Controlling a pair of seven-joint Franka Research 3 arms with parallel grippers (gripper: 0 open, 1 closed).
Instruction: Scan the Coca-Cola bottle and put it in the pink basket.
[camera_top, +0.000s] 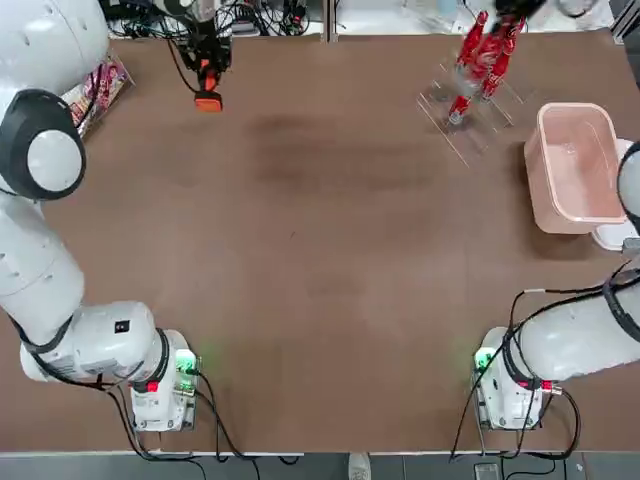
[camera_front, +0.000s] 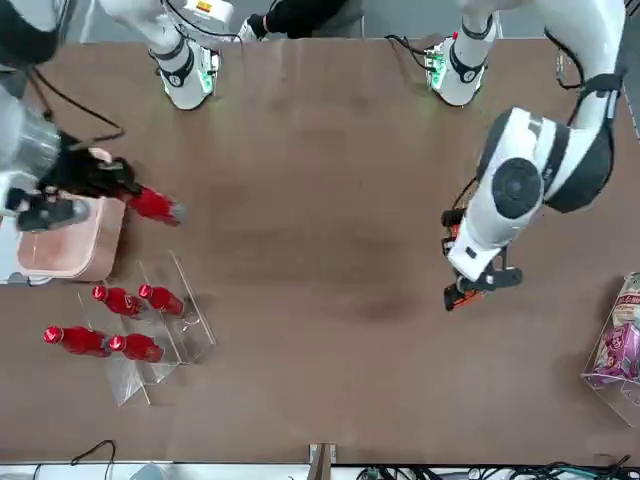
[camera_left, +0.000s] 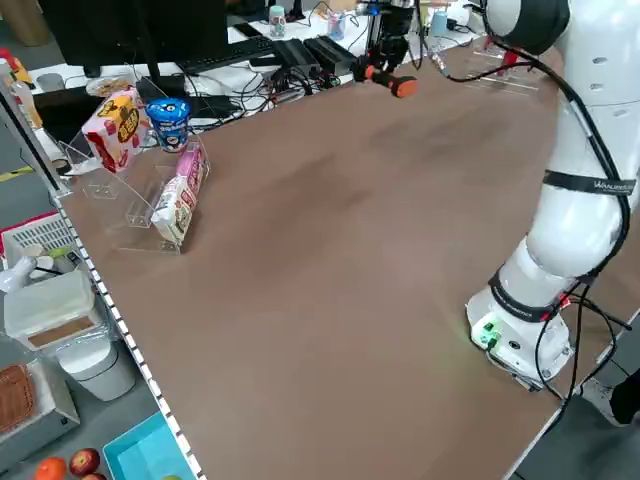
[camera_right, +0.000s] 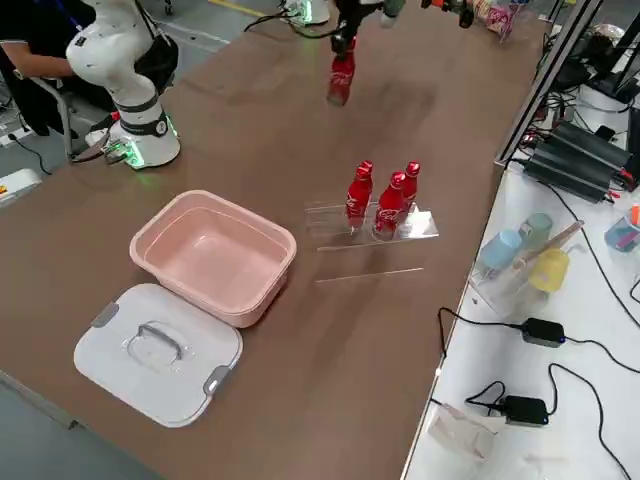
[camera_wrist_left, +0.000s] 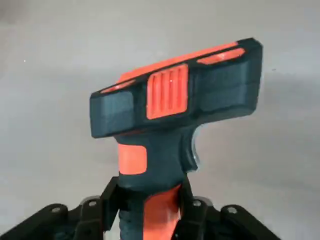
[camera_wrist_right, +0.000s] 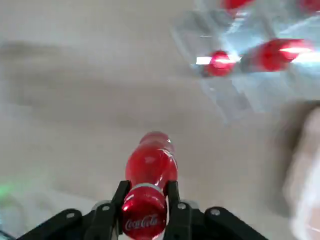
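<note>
The Coca-Cola bottle (camera_wrist_right: 149, 177) is off the desk (camera_top: 320, 300), pinched at its neck just under the cap by the right claw (camera_wrist_right: 145, 202), whose fingers are closed narrow against it. In the right side view it hangs cap-up, long axis roughly upright, above the far part of the desk, clear of the clear plastic rack (camera_right: 375, 225) where the other bottles (camera_right: 385, 200) stand. The front view shows the same bottle (camera_front: 152, 204) poking out from the claw on the side facing the left arm, next to the pink basket (camera_top: 575, 165). The scan turns on one relation: the orange-and-black scanner (camera_wrist_left: 172, 95) sits gripped by its handle in the left claw (camera_wrist_left: 150, 210), at the far edge of the desk on the robot's left, well apart from the bottle, with bare desk between them. In the top view the scanner (camera_top: 207, 85) hangs with its orange end lowest, so its head does not look turned toward the bottle. Judging from that, the label has to be brought across toward the left, or the scanner swung to face right, before a read is likely. The basket lies near the right arm, which is the nearer arm for the drop, and its white lid (camera_right: 155, 350) rests on the desk beside it, so it is open.
</note>
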